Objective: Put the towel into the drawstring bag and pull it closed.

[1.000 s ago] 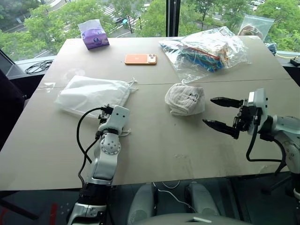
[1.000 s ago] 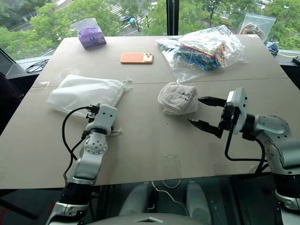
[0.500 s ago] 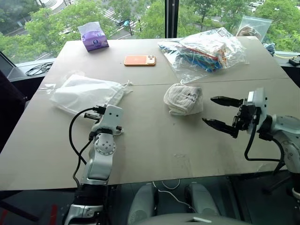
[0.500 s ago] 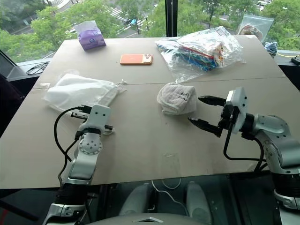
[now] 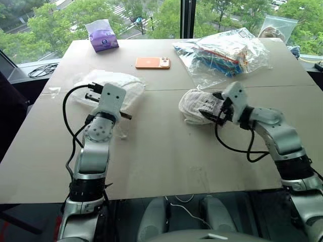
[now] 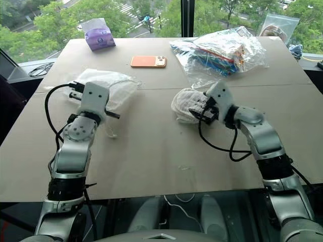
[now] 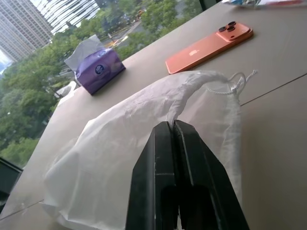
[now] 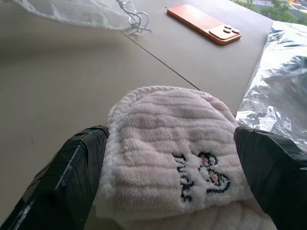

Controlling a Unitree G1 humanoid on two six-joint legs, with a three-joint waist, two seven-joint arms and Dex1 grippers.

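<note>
A broad, flat, matte beige table with a seam across its middle stood before a window. On its far right lay a crinkled clear plastic bag of colourful folded items. At the left, the drawstring bag, thin translucent white fabric with knotted cords, was bunched and lifted, pinched in the left gripper, whose black fingers were pressed together on the fabric. At the centre lay the towel, a rounded, ribbed off-white terry bundle with dark stitching. The right gripper straddled it, fingers spread wide on either side. Farther back lay a smooth orange phone and a purple tissue pack.
</note>
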